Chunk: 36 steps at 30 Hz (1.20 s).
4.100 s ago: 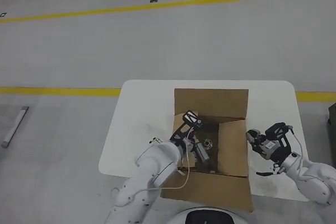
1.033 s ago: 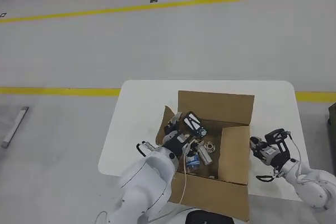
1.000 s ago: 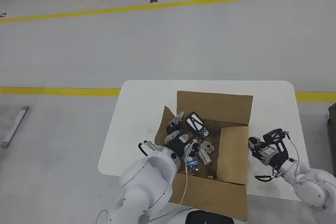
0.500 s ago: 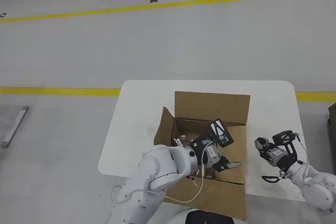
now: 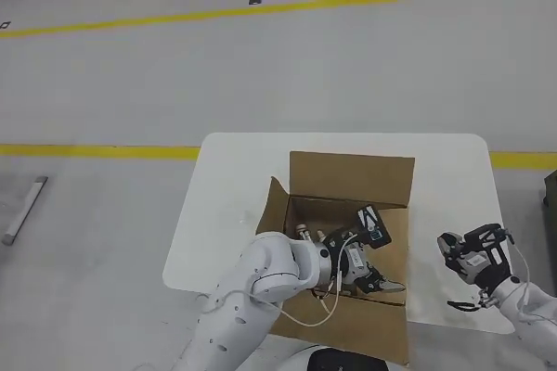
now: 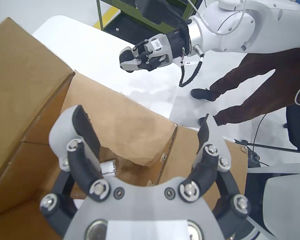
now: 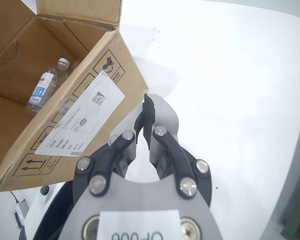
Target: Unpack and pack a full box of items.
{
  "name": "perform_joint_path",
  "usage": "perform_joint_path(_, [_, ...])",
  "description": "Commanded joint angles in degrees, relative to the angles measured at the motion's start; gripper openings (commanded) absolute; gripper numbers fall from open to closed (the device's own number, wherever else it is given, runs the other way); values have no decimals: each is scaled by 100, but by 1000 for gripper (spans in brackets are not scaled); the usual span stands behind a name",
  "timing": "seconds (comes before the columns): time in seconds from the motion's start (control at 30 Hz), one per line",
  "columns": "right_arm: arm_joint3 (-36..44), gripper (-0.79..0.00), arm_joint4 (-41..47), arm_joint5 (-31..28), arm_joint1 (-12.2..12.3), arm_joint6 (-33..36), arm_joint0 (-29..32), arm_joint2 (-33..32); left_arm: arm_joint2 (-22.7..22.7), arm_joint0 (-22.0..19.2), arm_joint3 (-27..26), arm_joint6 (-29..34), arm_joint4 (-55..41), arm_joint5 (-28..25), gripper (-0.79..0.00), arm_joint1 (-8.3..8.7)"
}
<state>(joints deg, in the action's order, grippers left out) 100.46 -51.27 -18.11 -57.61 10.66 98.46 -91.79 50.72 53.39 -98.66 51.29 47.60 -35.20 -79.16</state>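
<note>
While the L gripper (image 6: 142, 116) hangs w/ its dark-padded fingers (image 6: 86, 131) spread wide and nothing btwn them, the brown cardboard box (image 6: 27, 76) sits open under it on the white round-cornered table (image 5: 232, 185). From the top view that L gripper (image 5: 382, 278) is inside the box (image 5: 353, 172), at the near R corner, close to the R wall; the L arm comes in over the near edge. R gripper (image 7: 145, 111) is clenched, pads pressed together w/ no item btwn them. It's over bare table (image 7: 215, 63) just beside the box's outer R wall, the side w/ the white shipping label (image 7: 82, 123) and printed handling symbols. Top view puts the R gripper (image 5: 447, 244) near the box but not touching it, and the L wrist view shows it (image 6: 126, 62) w/ tips closed, pointing toward the box. One clear plastic bottle (image 7: 43, 87) w/ white cap and blue-white label lies on its side on the box floor (image 7: 5, 106), by the L wall. R box flap is folded in, near flap splayed outward; the far flap (image 7: 72, 1) is upright. Green metal shelf cart (image 6: 120, 1) stands beyond the table's R end, and a yellow floor line (image 5: 74, 148) runs behind.
</note>
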Motion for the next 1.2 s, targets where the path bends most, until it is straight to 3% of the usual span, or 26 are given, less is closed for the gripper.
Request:
perform_joint_path(0.0, [52, -785, -8, 13, -8, 0, 21, 21, 0, 0, 0, 0, 0, 0, 0, 0])
perform_joint_path(0.17, [121, -785, -60, -11, -18, 28, -5, 29, -39, 55, 318, -363, -280, 492, 0, -38])
perform_joint_path(0.4, [68, -785, -31, -30, -40, 10, -15, 55, -142, -284, 1534, -625, -1538, 1386, 0, -200])
perform_joint_path(0.53, [26, -785, -46, -26, -55, -5, -25, 97, -134, -442, 2121, -585, -1965, 1541, 0, -241])
perform_joint_path(0.83, [-149, -785, -96, -56, -87, 88, -127, 261, -322, -567, 2938, -423, -2511, 1479, 0, -323])
perform_joint_path(1.17, [-435, -785, -182, -183, -137, 149, -388, 600, -561, -834, 3462, -342, -2743, 1324, 0, -431])
